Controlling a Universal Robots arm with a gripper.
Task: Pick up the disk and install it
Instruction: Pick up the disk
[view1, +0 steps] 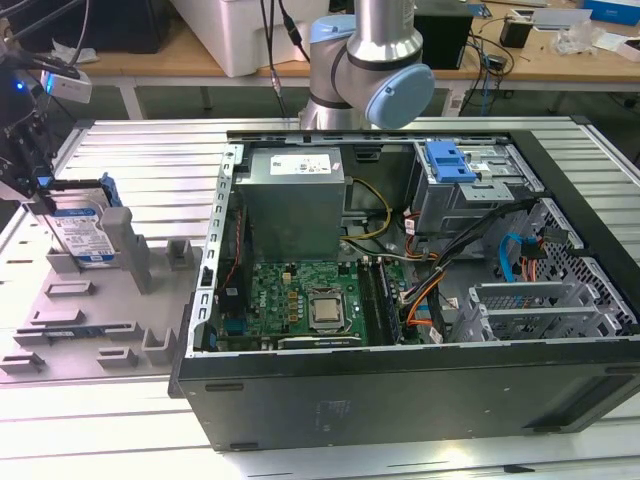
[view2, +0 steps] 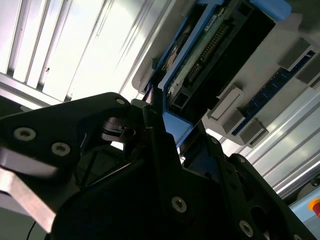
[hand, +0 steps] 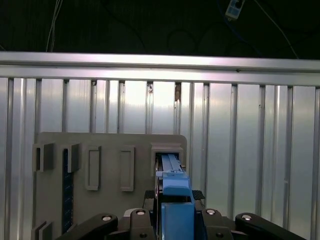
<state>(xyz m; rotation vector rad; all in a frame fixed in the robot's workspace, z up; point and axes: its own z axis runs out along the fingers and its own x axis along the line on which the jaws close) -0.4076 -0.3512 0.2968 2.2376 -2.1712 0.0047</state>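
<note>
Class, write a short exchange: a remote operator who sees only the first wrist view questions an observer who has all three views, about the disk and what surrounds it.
Operator: What lies beside this grey fixture?
Observer: In the exterior view, an open computer case lies on the exterior view's right of it.
Operator: I see the disk end-on. What is on its broad side?
Observer: In the exterior view it stands on edge in the fixture, and its blue-and-white label is turned toward the camera.
</note>
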